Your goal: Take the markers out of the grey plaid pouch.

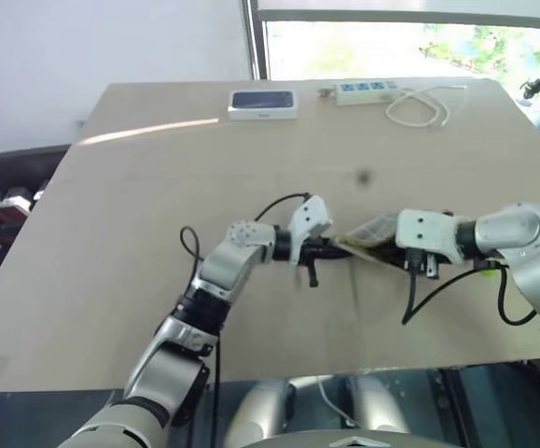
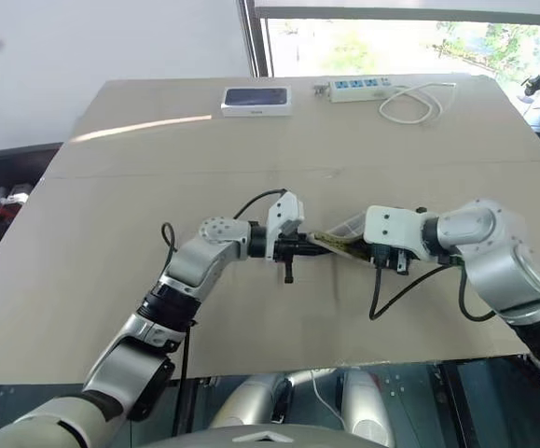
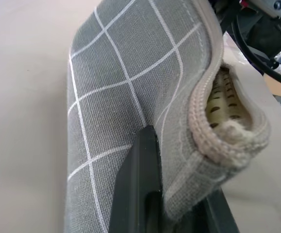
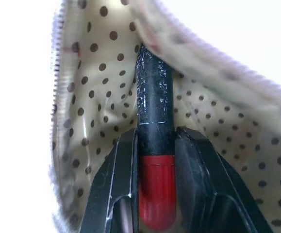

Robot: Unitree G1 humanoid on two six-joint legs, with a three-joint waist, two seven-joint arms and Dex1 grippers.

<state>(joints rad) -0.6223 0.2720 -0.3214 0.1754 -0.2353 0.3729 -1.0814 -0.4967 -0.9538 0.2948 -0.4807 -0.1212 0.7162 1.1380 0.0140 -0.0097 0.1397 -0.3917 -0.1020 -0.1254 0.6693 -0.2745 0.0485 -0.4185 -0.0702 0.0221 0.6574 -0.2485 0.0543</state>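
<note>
The grey plaid pouch (image 1: 366,231) hangs just above the table between my two hands, its mouth turned toward the right one. My left gripper (image 1: 325,249) is shut on the pouch's zippered edge (image 3: 198,121), with one black finger (image 3: 138,179) lying against the plaid cloth. My right gripper (image 4: 156,138) reaches into the open mouth, where the cream, dark-dotted lining (image 4: 89,111) shows. It is shut on a marker (image 4: 155,97) with a black body and a red end. A small lime-green bit (image 1: 484,269) shows under my right forearm; I cannot tell what it is.
At the table's far side lie a white-edged box with a dark top (image 1: 263,103), a white power strip (image 1: 365,91) and its coiled white cable (image 1: 425,107). The table's near edge (image 1: 251,359) runs just in front of my legs.
</note>
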